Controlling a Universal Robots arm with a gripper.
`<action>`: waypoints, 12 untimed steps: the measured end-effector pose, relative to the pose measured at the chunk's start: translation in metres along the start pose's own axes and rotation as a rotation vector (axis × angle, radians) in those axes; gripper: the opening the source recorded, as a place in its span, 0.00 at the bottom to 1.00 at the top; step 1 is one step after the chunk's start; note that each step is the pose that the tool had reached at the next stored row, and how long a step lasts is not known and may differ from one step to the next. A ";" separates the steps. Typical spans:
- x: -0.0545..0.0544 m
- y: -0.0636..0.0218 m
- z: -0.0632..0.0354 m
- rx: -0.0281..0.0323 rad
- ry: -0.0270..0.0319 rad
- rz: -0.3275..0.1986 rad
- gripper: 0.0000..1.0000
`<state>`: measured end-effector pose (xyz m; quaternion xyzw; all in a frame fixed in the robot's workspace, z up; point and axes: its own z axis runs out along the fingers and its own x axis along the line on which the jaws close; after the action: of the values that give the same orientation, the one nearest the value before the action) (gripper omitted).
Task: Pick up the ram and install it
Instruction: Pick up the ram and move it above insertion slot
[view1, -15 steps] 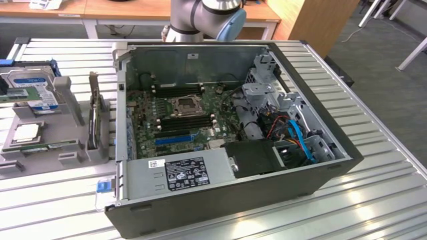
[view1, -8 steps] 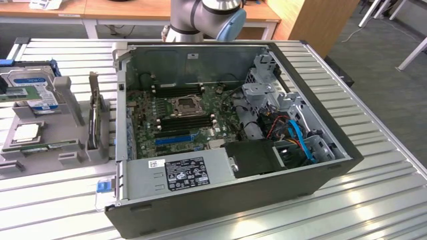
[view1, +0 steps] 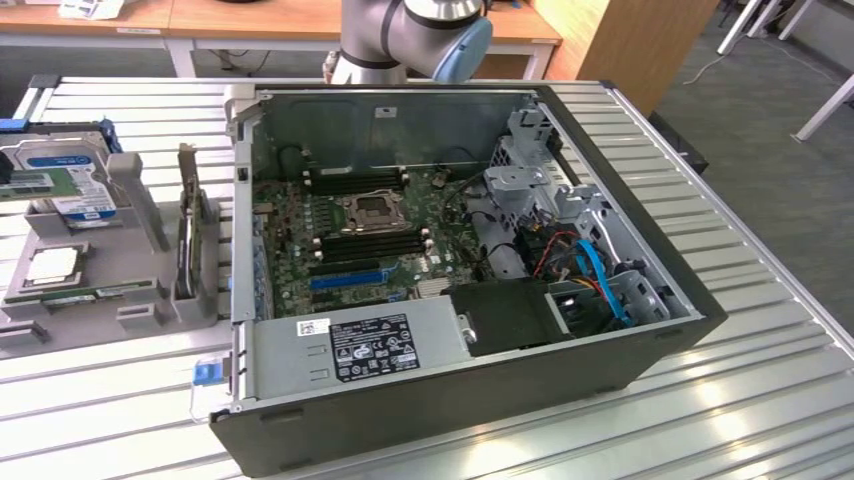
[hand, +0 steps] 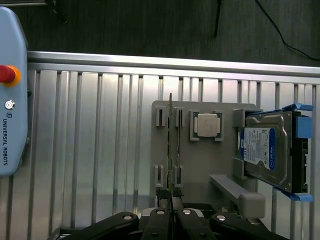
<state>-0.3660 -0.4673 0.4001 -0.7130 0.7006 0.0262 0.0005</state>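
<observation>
A slatted metal table (view1: 761, 390) carries an open computer case (view1: 534, 410) and, at the exterior view's left, a grey fixture (hand: 200, 170). One ram (hand: 170, 135) stick stands on edge in the fixture's slots, just beside the processor (hand: 207, 125), with the hard drive (hand: 265, 150) beyond that. A dark bracketed card (view1: 187, 235) stands upright between ram and case. The gripper (hand: 170, 199) is closed, its tips holding another ram stick well above the fixture. The arm (view1: 400, 35) and the teach pendant (hand: 10, 100) are cut off.
</observation>
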 end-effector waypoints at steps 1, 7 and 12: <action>0.000 0.0000 -0.0001 -0.0001 0.0001 0.000 0.12; 0.000 -0.0013 -0.0005 -0.0006 0.0002 0.000 0.12; 0.000 -0.0039 -0.0010 -0.0016 0.0000 0.000 0.12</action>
<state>-0.3620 -0.4672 0.4010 -0.7129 0.7007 0.0267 -0.0001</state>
